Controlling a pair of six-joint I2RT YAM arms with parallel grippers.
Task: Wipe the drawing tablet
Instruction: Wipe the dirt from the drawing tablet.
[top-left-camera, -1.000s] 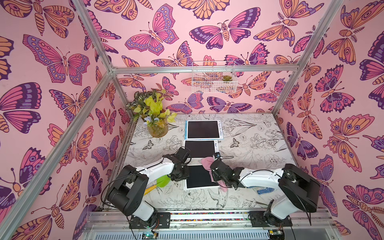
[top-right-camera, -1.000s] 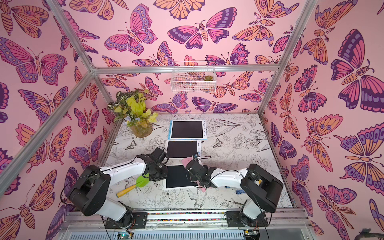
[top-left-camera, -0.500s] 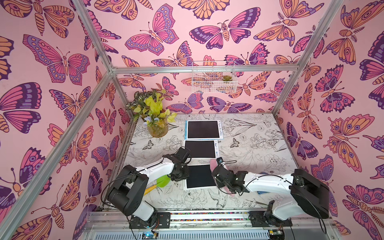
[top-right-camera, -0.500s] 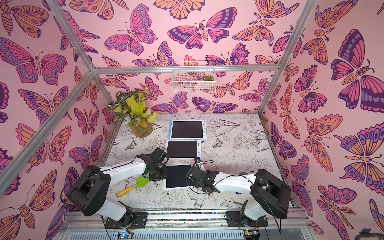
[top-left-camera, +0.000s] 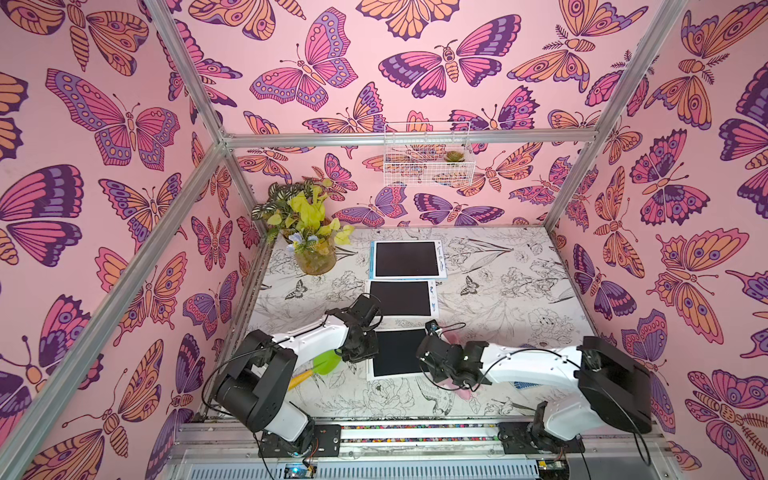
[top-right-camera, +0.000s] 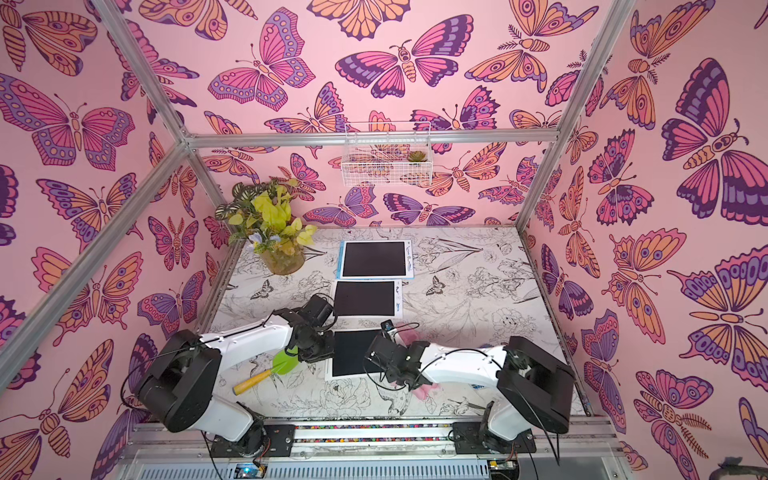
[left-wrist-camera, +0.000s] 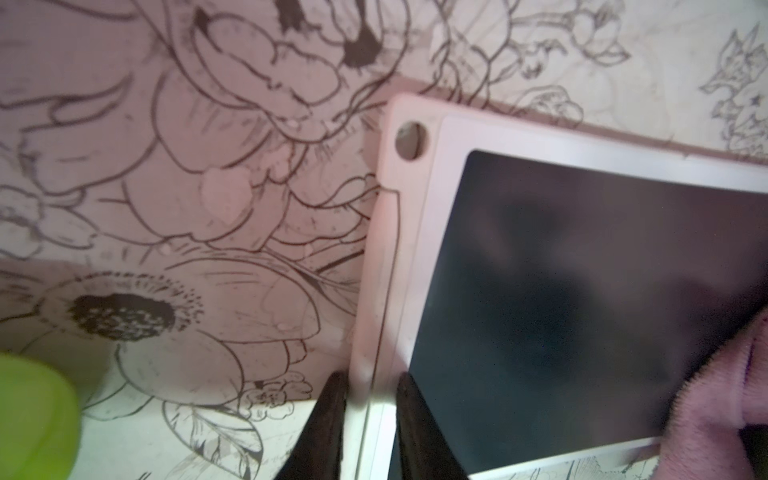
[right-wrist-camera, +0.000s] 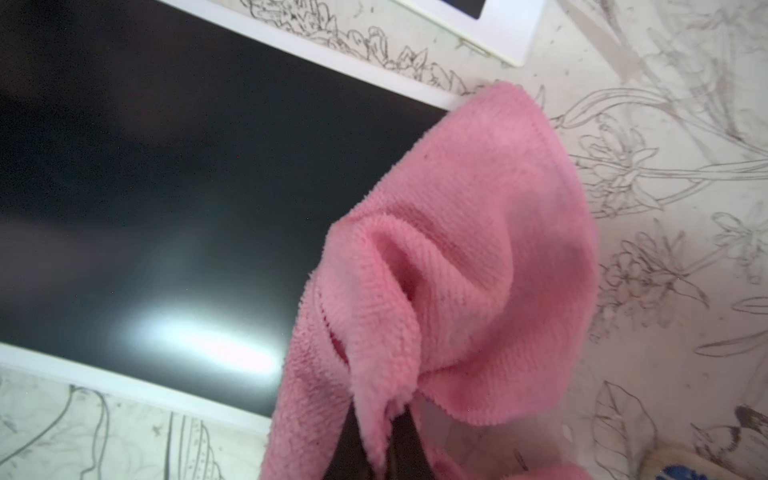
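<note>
Left gripper (left-wrist-camera: 370, 380) straddled the left bezel of the drawing tablet (top-left-camera: 397, 351), lower centre in both top views, jaws a bit apart; couldn't tell if it truly gripped. Right gripper (right-wrist-camera: 376, 424) was clenched on the pink cloth (right-wrist-camera: 478, 249) at the tablet's right edge, so the screen lay leftward.

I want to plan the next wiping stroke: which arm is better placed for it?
Right. The right gripper is shut on the pink cloth, which overlaps the edge of the nearest tablet. The left gripper seems clamped on that tablet's frame, steadying it.
</note>
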